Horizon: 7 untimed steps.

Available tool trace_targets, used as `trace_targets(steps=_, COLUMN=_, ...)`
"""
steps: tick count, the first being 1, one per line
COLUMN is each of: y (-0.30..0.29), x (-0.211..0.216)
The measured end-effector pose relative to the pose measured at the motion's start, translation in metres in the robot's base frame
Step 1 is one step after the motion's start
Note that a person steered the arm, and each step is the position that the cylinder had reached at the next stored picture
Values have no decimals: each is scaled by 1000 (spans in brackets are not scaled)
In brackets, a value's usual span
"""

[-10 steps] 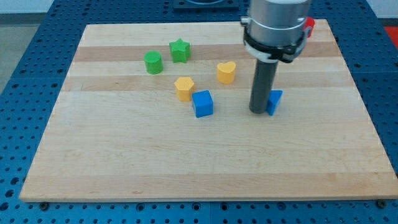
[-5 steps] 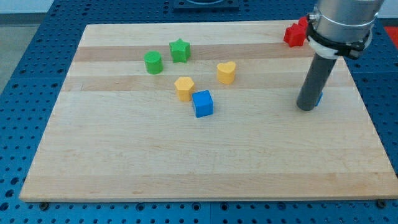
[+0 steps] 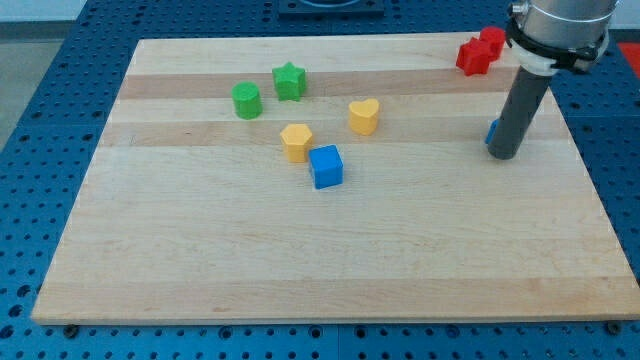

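My tip [image 3: 503, 152] rests on the board at the view's right. It stands against a small blue block [image 3: 492, 131], which is almost wholly hidden behind the rod; only a sliver shows at the rod's left edge. Two red blocks [image 3: 479, 50] sit close together above the tip, near the board's top right corner. Far to the left lie a blue cube [image 3: 326, 166], a yellow block [image 3: 296, 141] and a yellow heart [image 3: 364, 115].
A green cylinder [image 3: 246, 100] and a green star [image 3: 289, 80] stand at the upper left of the wooden board [image 3: 200, 260]. The board lies on a blue perforated table [image 3: 40, 120].
My tip has swept from the board's middle to the right and a little upward, pushing the small blue block along with it. The other blocks have stayed put.
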<state>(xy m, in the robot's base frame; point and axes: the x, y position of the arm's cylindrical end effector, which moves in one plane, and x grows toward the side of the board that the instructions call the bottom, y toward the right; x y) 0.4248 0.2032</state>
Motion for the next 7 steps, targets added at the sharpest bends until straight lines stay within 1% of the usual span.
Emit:
trace_targets(steps=1, y=0, x=12)
trace_targets(steps=2, y=-10, x=59)
trace_targets(steps=3, y=-52, x=81)
trace_targets(steps=7, y=-221, x=80)
